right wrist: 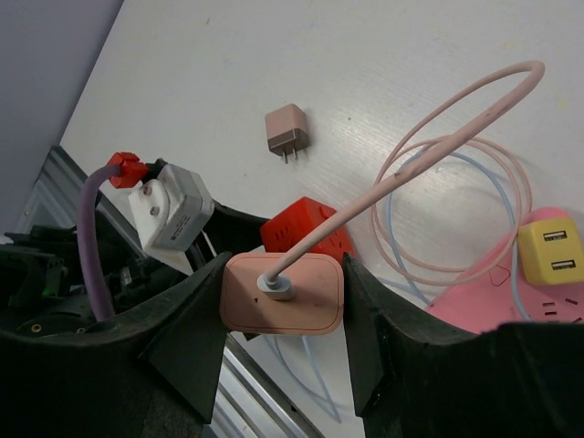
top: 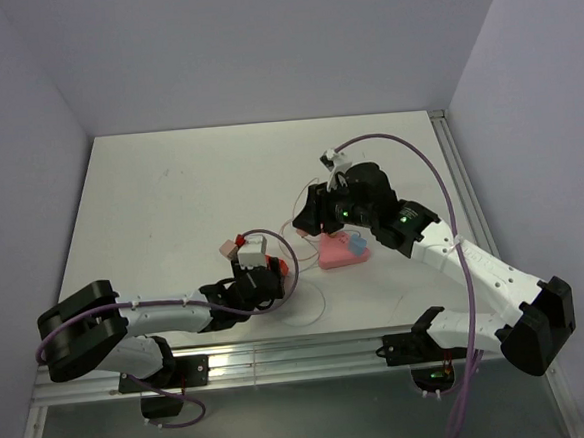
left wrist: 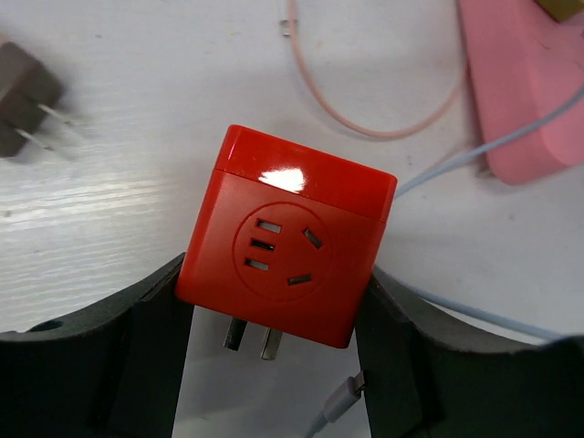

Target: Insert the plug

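Observation:
A red cube adapter (left wrist: 287, 260) with a socket face on top and two metal prongs below sits between the fingers of my left gripper (left wrist: 274, 310), which is shut on its sides just above the table. In the top view the left gripper (top: 266, 278) is at mid-table near the front. My right gripper (right wrist: 283, 301) is shut on a pink charger plug (right wrist: 283, 292) with a pink cable (right wrist: 438, 151) running out of its back. It hangs above the red cube adapter (right wrist: 306, 228), to the right in the top view (top: 307, 221).
A pink power strip (right wrist: 511, 306) with a yellow USB block (right wrist: 550, 251) plugged in lies to the right (top: 343, 254). A small loose pink charger (right wrist: 286, 130) lies on the table. Pink and blue cable loops (left wrist: 474, 155) and a white connector (left wrist: 342, 401) lie around the cube.

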